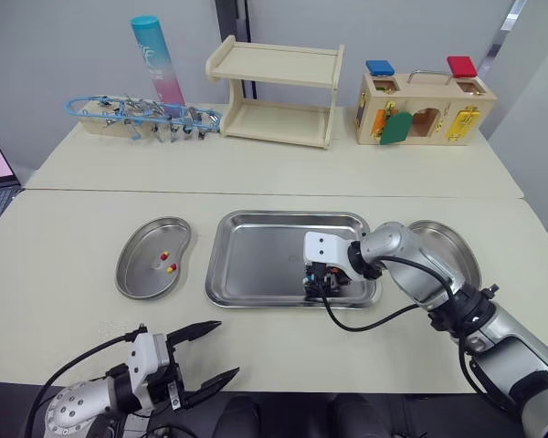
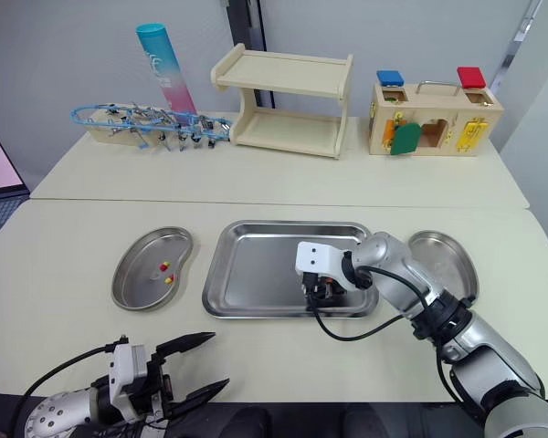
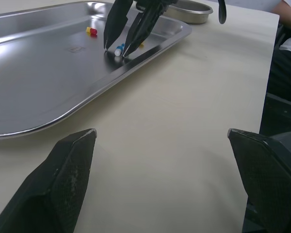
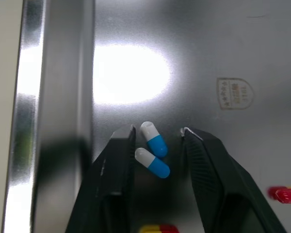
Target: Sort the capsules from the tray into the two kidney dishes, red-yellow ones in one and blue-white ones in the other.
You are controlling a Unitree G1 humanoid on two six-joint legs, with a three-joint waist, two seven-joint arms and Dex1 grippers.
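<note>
Head view: your right end effector [image 1: 324, 283] is down in the near right corner of the tray [image 1: 283, 216], so closing here may pinch two capsules at once or squirt one against the rim. Your left end effector [image 1: 226, 349] hangs spread and empty over the bench [image 1: 256, 338]. Right wrist view: fingers apart, with two blue-white capsules [image 4: 154, 141] side by side between them, crowding one finger, and a red-yellow capsule [image 4: 157, 228] just beside. Left wrist view: the tips straddle that pair close to the tray wall.
</note>
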